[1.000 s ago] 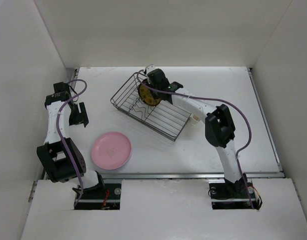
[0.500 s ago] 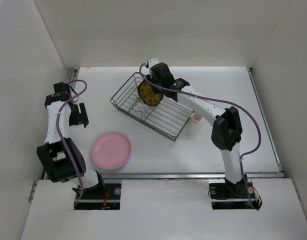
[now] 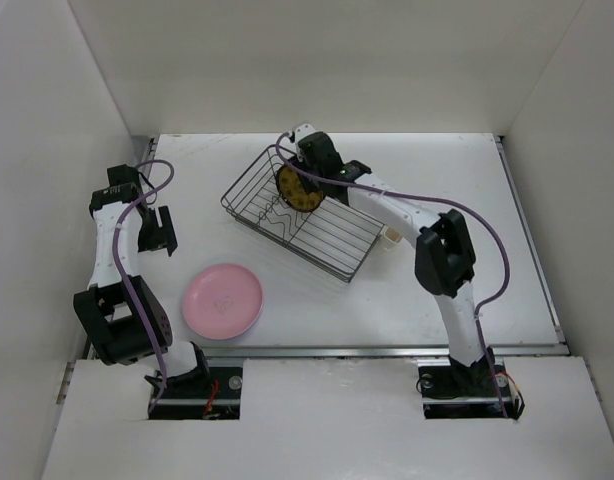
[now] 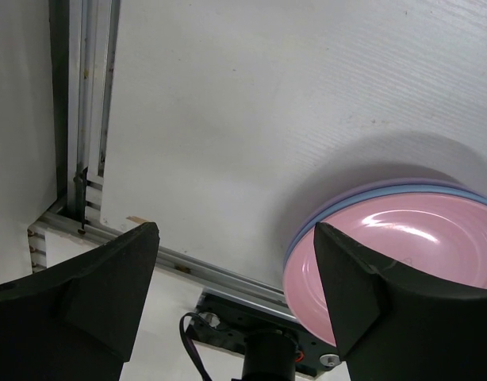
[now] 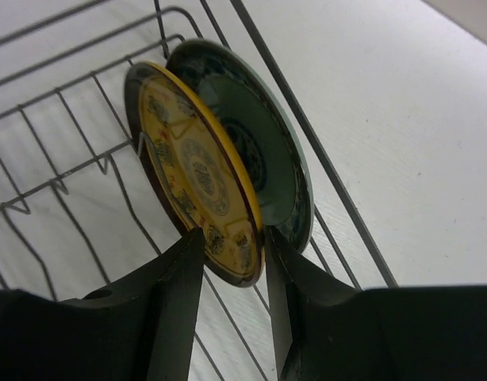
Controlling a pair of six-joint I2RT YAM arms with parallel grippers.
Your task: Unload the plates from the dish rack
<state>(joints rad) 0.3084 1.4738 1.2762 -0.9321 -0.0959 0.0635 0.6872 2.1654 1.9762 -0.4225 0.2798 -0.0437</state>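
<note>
Changed: over the last second the right arm's elbow swings out toward the table's (image 3: 467,200) right edge and comes back. Its wrist shifts only slightly above the far-left end of the rack (image 3: 332,240).
Unchanged: the yellow plate (image 5: 200,171) and teal plate (image 5: 259,143) stand in the same slots as a second ago, and the left arm has not moved.
Right gripper (image 5: 233,236): its fingers straddle the lower rim of the yellow plate, one finger on the patterned face and the other in the gap before the teal plate.
Right jaws: on both sides of the rim. I cannot tell whether they are pinching it or just clear of it.
Left gripper (image 4: 235,230): released and spread wide with nothing between the fingers, hanging near the table's left edge.
Unloaded plates: the pink plate (image 3: 223,300) lies on top of a blue (image 4: 434,190) and a lavender (image 4: 386,188) one. The stack sits near the table's front edge, left of centre.
Rack: it lies diagonally mid-table, with the cup (image 3: 391,237) at its right end.
Plates in rack: both stand on edge, side by side, by the rack's far-left end.
Meaning: the small shifts look like the right arm lining up its hold on the yellow plate. The lift has not begun, and two plates are left to unload.
</note>
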